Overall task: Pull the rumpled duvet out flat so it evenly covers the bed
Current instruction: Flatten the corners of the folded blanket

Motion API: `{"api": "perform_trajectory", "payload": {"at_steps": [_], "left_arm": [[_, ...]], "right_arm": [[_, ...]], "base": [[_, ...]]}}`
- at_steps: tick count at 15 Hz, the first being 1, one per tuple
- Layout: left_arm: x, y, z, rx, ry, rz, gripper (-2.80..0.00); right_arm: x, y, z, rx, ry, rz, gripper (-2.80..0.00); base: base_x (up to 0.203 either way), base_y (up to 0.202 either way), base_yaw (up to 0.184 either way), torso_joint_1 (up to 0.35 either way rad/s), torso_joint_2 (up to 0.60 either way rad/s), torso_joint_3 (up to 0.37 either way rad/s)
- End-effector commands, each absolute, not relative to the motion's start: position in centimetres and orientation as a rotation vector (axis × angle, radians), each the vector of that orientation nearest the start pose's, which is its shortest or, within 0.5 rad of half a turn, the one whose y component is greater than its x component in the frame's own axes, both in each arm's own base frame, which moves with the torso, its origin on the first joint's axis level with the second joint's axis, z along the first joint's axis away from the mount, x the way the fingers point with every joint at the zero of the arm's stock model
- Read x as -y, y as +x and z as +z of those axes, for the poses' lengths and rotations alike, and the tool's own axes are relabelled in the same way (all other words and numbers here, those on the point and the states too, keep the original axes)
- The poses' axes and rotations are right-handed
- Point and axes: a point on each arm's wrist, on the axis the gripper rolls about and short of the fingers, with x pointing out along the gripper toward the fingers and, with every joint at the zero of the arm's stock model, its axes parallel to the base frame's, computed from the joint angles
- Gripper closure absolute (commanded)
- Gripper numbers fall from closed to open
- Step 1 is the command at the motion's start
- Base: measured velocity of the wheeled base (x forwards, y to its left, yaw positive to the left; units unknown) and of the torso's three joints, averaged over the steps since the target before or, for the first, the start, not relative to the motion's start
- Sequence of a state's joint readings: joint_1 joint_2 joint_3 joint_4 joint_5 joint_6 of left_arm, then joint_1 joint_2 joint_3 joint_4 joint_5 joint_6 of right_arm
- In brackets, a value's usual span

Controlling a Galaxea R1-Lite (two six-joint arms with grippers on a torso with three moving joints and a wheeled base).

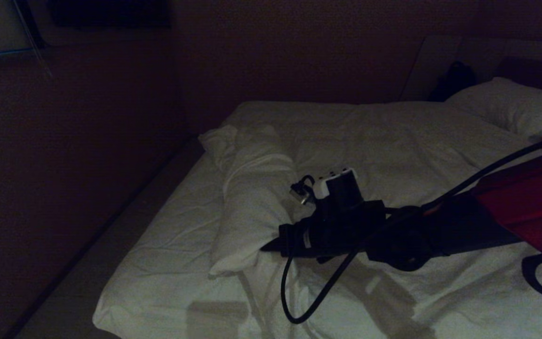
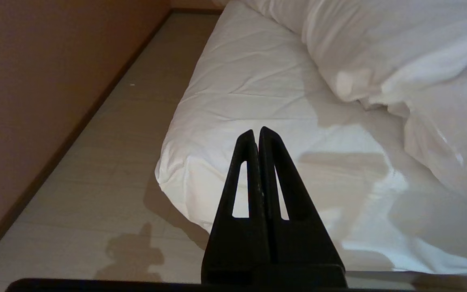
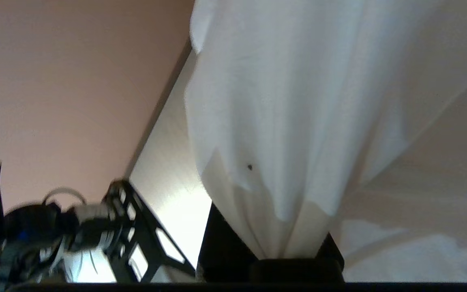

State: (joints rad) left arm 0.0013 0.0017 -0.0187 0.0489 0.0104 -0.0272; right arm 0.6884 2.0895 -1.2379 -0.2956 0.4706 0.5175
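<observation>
The bed [image 1: 167,263] fills most of the head view, a wide white-sheeted mattress whose near left corner hangs rounded over a pale floor [image 2: 108,134] running along a reddish-brown wall [image 2: 35,81]. On the bed lies the duvet [image 1: 393,141], thick, white and softly wrinkled; it covers the far and right part of the mattress, while its left edge is folded back on itself into a long puffy roll [image 1: 252,197] running from the far left of the bed toward the near end, leaving a strip of creased fitted sheet [image 1: 181,221] bare beside it. A plump white pillow [image 1: 515,106] sits at the far right of the bed, partly cut off by the picture's edge, with a dark shape just behind it too dim to identify. The right gripper [image 1: 275,245] reaches across the bed from the right, its fingers clamped on a bunch of the duvet's fabric beside the roll; in the right wrist view the white cloth rises in taut pleats out of the closed fingers. The left gripper [image 2: 256,134] hangs off the bed's near left corner, its two black fingers pressed together on nothing. A black cable [image 1: 299,301] loops below the right arm. No writing or label is legible anywhere.
</observation>
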Motion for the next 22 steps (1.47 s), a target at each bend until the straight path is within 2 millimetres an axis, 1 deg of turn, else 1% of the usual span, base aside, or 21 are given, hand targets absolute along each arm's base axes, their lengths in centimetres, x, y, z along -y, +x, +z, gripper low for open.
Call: {"api": "perform_trajectory", "payload": {"at_steps": [1,4,9,14,20,21,22], "left_arm": [[0.0,-2.4,7.6,-0.032,-0.027,0.013,0.0],[0.0,-2.4,7.6,-0.031,-0.027,0.013,0.0],[0.0,-2.4,7.6,-0.032,-0.027,0.013,0.0],[0.0,-2.4,7.6,-0.032,-0.027,0.013,0.0],[0.0,-2.4,7.6,-0.032,-0.027,0.013,0.0],[0.0,-2.4,7.6,-0.032,-0.027,0.013,0.0],[0.0,-2.4,7.6,-0.031,-0.027,0.013,0.0]], "right_arm": [[-27.1,29.7,12.6,-0.859,0.352,0.976,0.0],[-28.1,28.7,11.8,-0.868,0.304,0.988,0.0],[-28.4,28.6,11.2,-0.875,0.279,0.987,0.0],[-29.8,28.0,9.9,-0.872,0.232,0.923,0.0],[-29.8,27.9,9.4,-0.868,0.198,0.93,0.0],[-29.7,27.8,9.4,-0.868,0.196,0.926,-2.8],[-29.7,27.8,9.7,-0.862,0.197,0.928,-2.8]], "base": [[0.0,0.0,0.0,0.0,0.0,0.0],[0.0,0.0,0.0,0.0,0.0,0.0],[0.0,0.0,0.0,0.0,0.0,0.0],[0.0,0.0,0.0,0.0,0.0,0.0],[0.0,0.0,0.0,0.0,0.0,0.0],[0.0,0.0,0.0,0.0,0.0,0.0],[0.0,0.0,0.0,0.0,0.0,0.0]]}}
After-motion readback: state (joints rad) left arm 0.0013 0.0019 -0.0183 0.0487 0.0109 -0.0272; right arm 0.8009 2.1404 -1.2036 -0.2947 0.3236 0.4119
